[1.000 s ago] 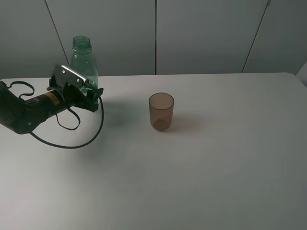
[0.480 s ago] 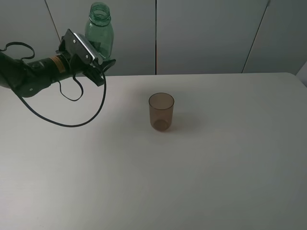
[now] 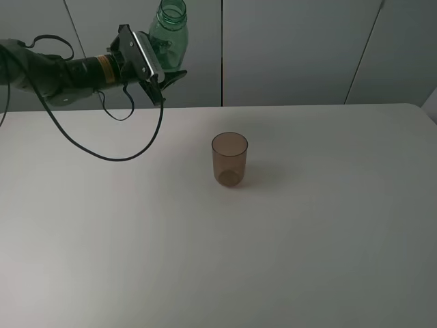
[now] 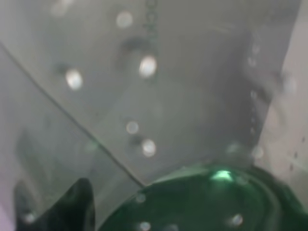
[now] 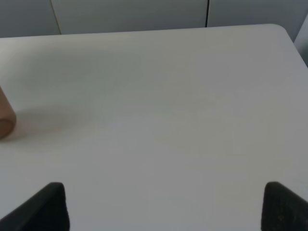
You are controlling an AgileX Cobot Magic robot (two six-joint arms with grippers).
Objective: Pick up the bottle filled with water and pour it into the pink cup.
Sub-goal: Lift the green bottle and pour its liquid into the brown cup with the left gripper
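Observation:
The green transparent bottle (image 3: pixel 168 35) has no cap and stays upright, held high above the table's far left side. My left gripper (image 3: pixel 164 65) is shut on its lower body. In the left wrist view the bottle (image 4: pixel 202 202) fills the lower part, blurred and very close, with one dark fingertip (image 4: pixel 72 204) beside it. The pink cup (image 3: pixel 229 159) stands upright on the white table (image 3: pixel 273 246), to the right of and below the bottle. Its edge shows in the right wrist view (image 5: pixel 6 118). My right gripper (image 5: pixel 161 204) is open, its fingertips wide apart over bare table, and it is out of the exterior view.
A black cable (image 3: pixel 102 147) hangs in a loop from the left arm over the table. Grey wall panels (image 3: pixel 293 48) stand behind the table's far edge.
My left gripper has lifted the bottle off the table and carried it up and to the right. The cup has not moved.

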